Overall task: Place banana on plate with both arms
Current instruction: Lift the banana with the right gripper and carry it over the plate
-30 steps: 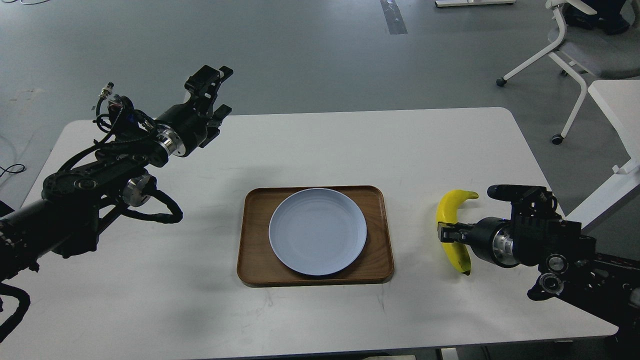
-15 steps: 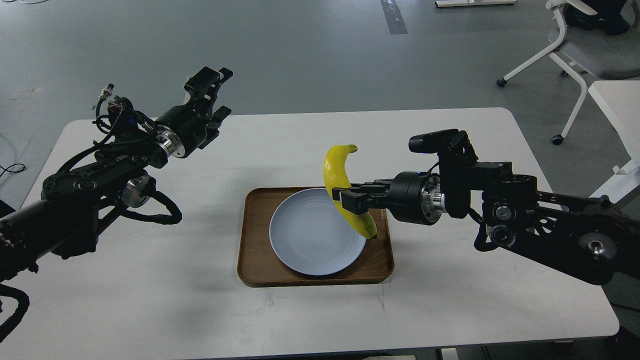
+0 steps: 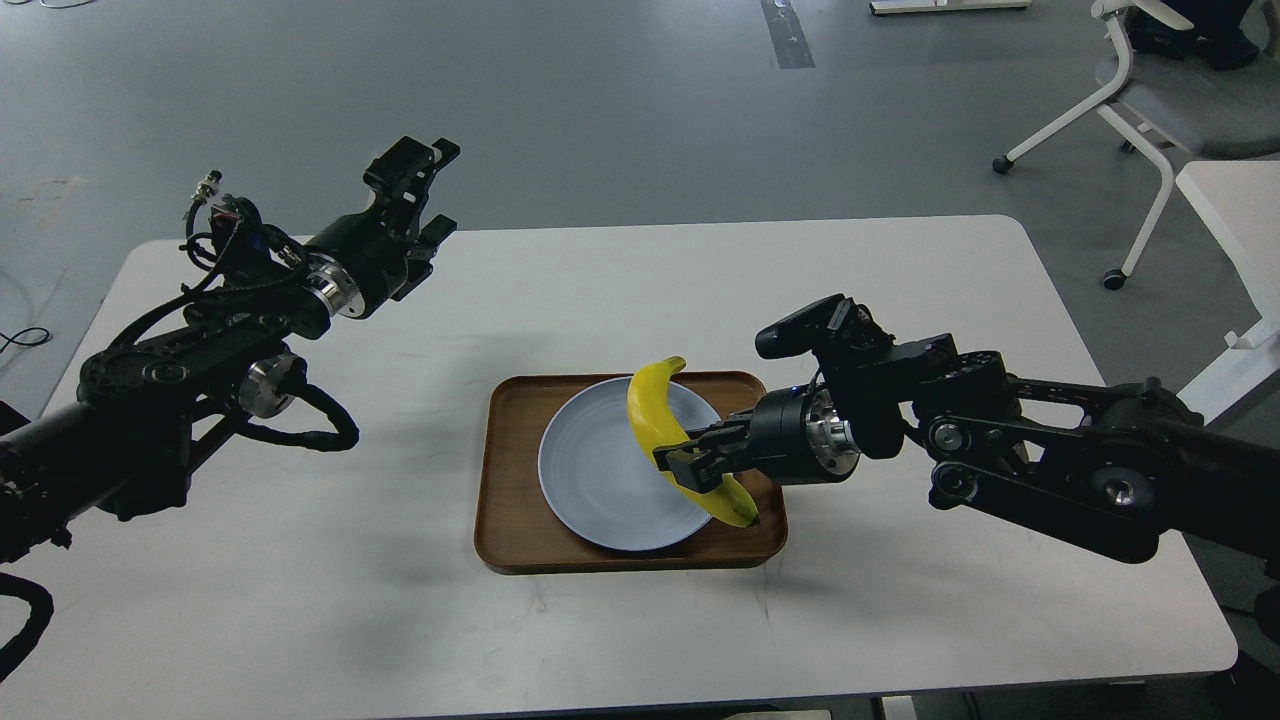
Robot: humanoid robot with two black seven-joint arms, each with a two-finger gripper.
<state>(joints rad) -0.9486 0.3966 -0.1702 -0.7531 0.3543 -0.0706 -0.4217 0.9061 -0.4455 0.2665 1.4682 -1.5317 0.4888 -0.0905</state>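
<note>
The yellow banana (image 3: 652,412) is held in my right gripper (image 3: 683,464), which is shut on its middle. The banana hangs over the right part of the pale blue-grey plate (image 3: 590,470), its greenish stem tip up and its dark end down near the plate's right rim. I cannot tell whether it touches the plate. The plate sits in a brown wooden tray (image 3: 510,540) at the table's middle. My left gripper (image 3: 425,190) is open and empty, raised above the table's far left, well away from the plate.
The white table (image 3: 900,260) has its far edge behind the tray and its right edge near my right arm. A white office chair (image 3: 1150,90) and another white table's corner (image 3: 1230,200) stand at the far right on the grey floor.
My right gripper carried the banana from the table's right side up and left, then lowered it over the plate's right part. My left arm barely moved.
</note>
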